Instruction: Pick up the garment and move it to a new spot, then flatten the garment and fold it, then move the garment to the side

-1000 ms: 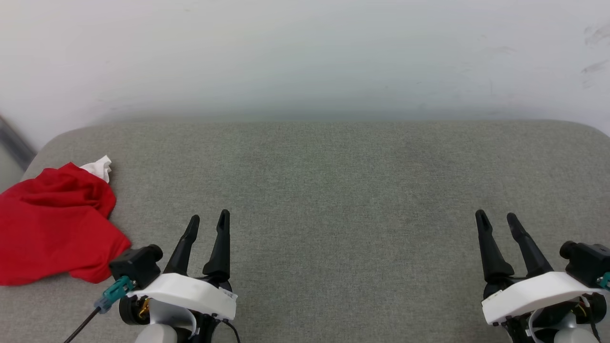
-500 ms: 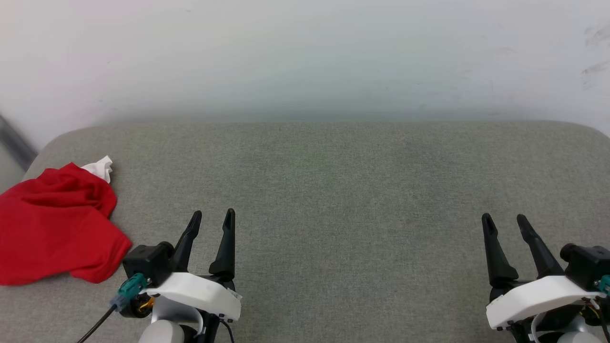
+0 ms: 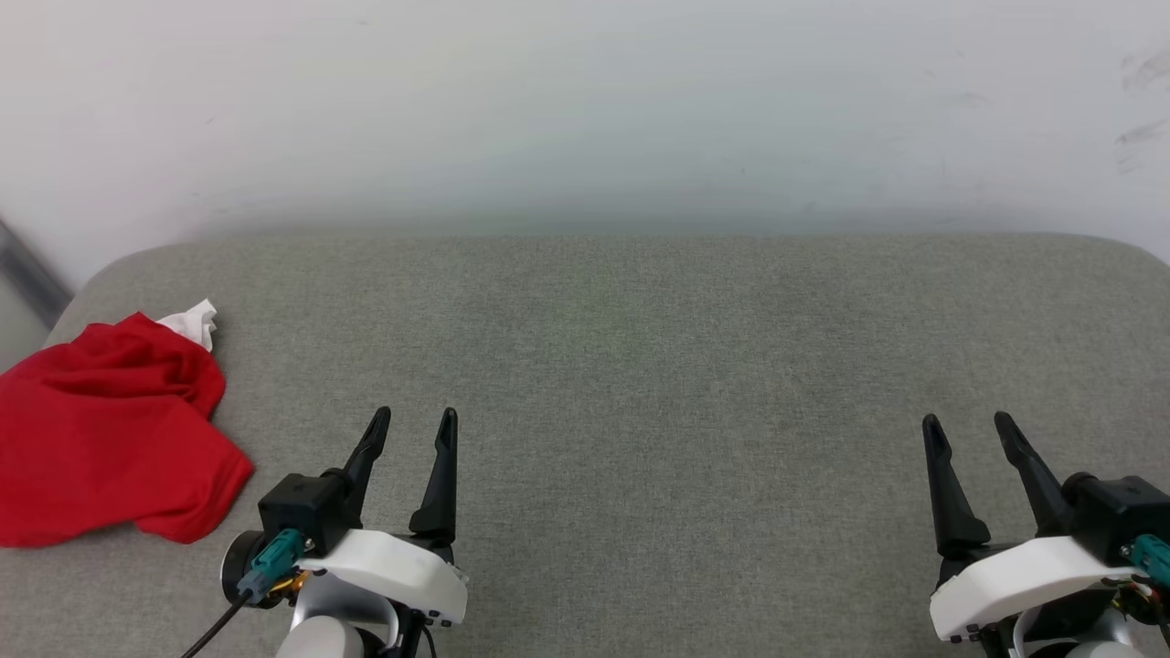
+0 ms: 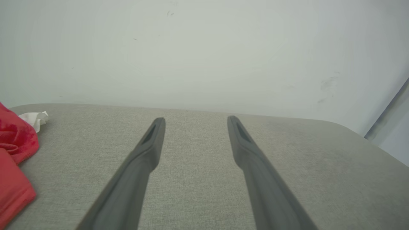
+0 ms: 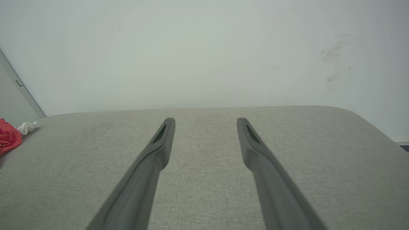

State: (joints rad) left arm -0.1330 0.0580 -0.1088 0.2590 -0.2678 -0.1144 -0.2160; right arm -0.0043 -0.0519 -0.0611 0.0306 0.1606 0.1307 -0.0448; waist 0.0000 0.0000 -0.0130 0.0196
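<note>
The garment lies crumpled at the far left of the grey cushioned surface, red with a bit of white sleeve poking out at its far edge. It also shows at the left edge of the left wrist view as the garment and as the garment in the right wrist view. My left gripper stands open at the lower left, to the right of the garment and apart from it, nothing between its fingers. My right gripper stands open at the lower right, empty.
A pale wall rises behind the grey surface. The surface's rounded left corner lies just beyond the garment, with a grey strip past it. Bare grey fabric stretches between the two grippers.
The left gripper has shifted slightly right and back toward me; its wrist has rolled. The right gripper has drifted slightly right and back. The garment has not moved.
</note>
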